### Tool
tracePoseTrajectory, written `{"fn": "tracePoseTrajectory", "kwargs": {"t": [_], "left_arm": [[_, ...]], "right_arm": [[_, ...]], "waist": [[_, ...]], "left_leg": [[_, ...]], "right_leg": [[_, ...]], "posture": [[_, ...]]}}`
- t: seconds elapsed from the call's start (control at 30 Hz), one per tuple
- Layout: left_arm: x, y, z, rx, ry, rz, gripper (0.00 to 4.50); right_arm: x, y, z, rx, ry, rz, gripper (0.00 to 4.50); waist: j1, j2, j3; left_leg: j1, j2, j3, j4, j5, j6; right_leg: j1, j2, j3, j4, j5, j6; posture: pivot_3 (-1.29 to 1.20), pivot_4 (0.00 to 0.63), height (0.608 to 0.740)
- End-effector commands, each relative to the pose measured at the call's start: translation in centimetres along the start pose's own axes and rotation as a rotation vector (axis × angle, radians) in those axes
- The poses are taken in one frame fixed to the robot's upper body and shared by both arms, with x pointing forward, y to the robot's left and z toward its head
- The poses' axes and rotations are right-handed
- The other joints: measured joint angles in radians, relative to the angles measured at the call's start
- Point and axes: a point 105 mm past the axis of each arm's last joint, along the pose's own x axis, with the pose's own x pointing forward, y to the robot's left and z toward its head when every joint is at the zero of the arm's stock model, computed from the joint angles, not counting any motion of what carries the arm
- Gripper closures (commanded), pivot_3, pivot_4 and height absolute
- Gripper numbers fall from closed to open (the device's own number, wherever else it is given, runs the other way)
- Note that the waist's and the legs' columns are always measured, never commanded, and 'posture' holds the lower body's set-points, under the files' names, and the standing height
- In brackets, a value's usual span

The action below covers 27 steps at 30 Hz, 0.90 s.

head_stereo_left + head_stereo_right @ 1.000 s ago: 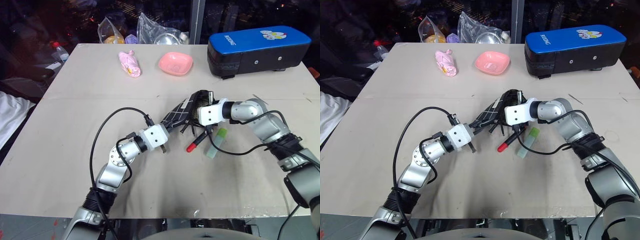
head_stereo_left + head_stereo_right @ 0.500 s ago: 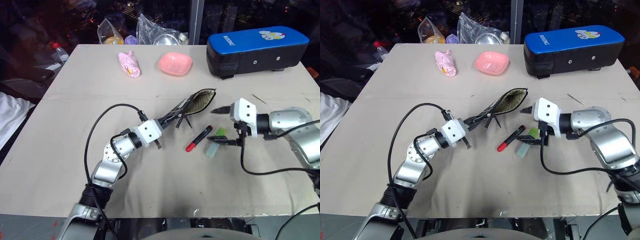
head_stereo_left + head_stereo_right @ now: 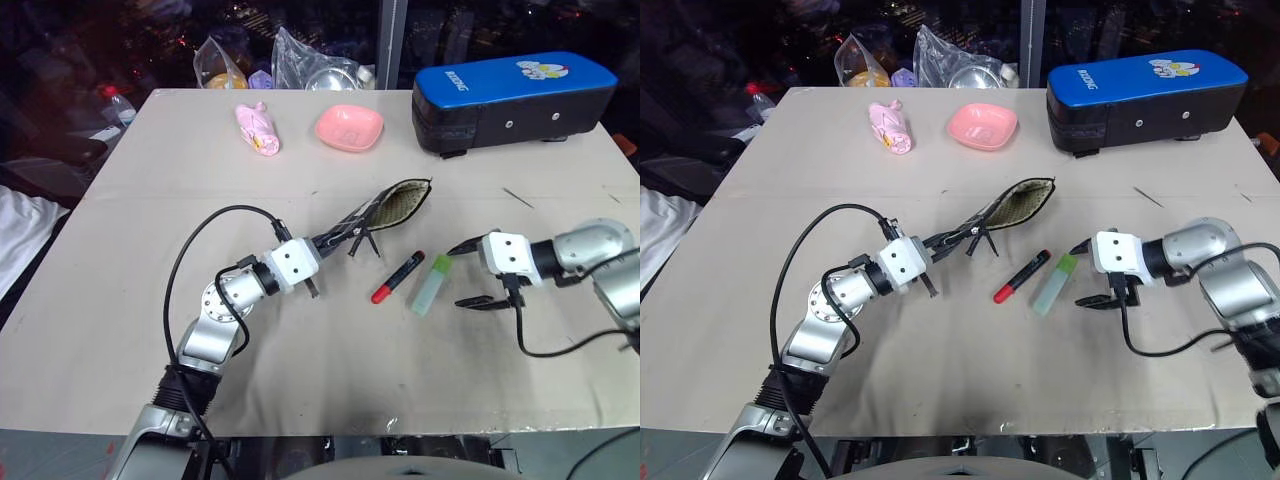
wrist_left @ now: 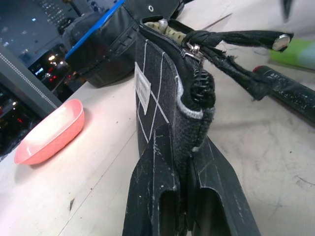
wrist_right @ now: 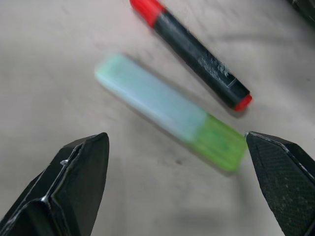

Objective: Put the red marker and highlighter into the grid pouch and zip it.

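Grid pouch (image 3: pixel 385 206) — black with thin white lines, its mouth gaping onto a hard-to-read pale lining — is pinched at one end by the closed left gripper (image 4: pixel 183 162), while the red marker (image 3: pixel 397 277) and highlighter (image 3: pixel 431 284) lie side by side on open table (image 3: pixel 150 250) just beside the wide-open, empty right gripper (image 3: pixel 468 274).

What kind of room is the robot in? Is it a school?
Probably a robot test room or lab, not a school. The things lie on a plain beige table, with a blue-topped case and a pink dish, and cluttered plastic bags against a dark background behind.
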Motion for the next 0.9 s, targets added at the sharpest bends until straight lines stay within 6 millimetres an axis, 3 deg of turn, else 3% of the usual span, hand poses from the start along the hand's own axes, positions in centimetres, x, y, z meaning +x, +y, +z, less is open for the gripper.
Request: {"fn": "tracePoseTrajectory", "kwargs": {"t": [0.03,0.43,0.77,0.87,0.9], "left_arm": [[-0.3,0.7,0.8,0.021,-0.032,0.026,4.50],[-1.0,0.4,0.7,0.015,-0.011,0.079,4.50],[-1.3,0.1,0.8,0.019,0.005,0.101,4.50],[-1.4,0.2,0.8,0.019,0.009,0.106,4.50],[-1.4,0.1,0.8,0.018,0.009,0.106,4.50]], "right_arm": [[0.1,-1.4,0.2,-0.075,0.013,0.032,0.02],[1.8,-2.8,0.0,-0.143,0.059,0.251,0.02],[2.0,-2.9,-1.5,0.000,0.166,0.355,0.02],[1.7,-2.8,-1.7,0.010,0.164,0.358,0.75],[1.7,-2.7,-1.6,0.013,0.153,0.356,1.31]], "waist": [[0.000,0.000,0.000],[-0.001,0.001,0.000],[0.000,0.001,0.000],[0.004,0.001,0.000],[0.005,0.001,0.000]], "left_leg": [[0.000,0.000,0.001,0.000,0.000,0.000],[0.001,0.001,0.005,0.000,0.000,0.000],[0.002,0.001,0.009,0.000,0.000,0.000],[0.002,0.001,0.009,0.001,0.000,0.000],[0.002,0.001,0.009,0.001,0.000,0.000]], "right_leg": [[0.000,0.000,0.000,0.000,0.000,0.000],[0.000,-0.004,0.001,0.001,0.000,0.000],[-0.001,-0.005,0.001,0.002,0.000,0.000],[0.000,-0.006,0.001,0.002,0.000,0.000],[0.000,-0.006,0.001,0.002,0.000,0.000]], "posture": [[0.00,0.150,0.740],[0.00,0.150,0.740],[0.00,0.150,0.740],[0.00,0.150,0.740],[0.00,0.150,0.740]]}}
